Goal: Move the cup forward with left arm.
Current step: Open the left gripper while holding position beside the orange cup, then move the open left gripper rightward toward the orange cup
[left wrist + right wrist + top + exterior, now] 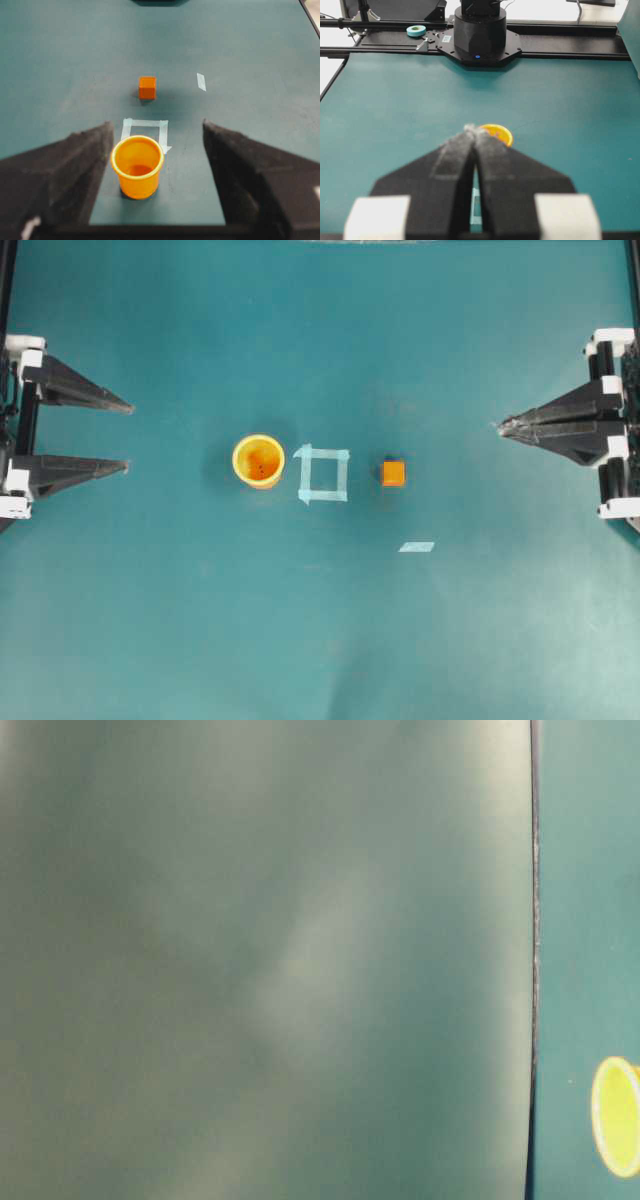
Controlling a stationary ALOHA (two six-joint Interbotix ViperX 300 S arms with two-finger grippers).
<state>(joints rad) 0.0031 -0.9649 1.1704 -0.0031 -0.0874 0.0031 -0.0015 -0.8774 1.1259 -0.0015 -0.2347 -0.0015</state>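
Now the left end effector (pixel 128 437) is wide open, and the cup (pixel 259 460) stands on the green bench (pixel 320 640) in front of it, not touching. Across, the right end effector (pixel 500 426) is pinched closed, holding nothing.

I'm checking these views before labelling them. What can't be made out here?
- Table-level view: the cup is cut off by the right edge; a blurred grey-green surface fills the rest.
- Right wrist view: the shut right gripper hides most of the cup and the tape square; the orange cube does not show.
- Overhead view: both arms are cut off by the side edges.
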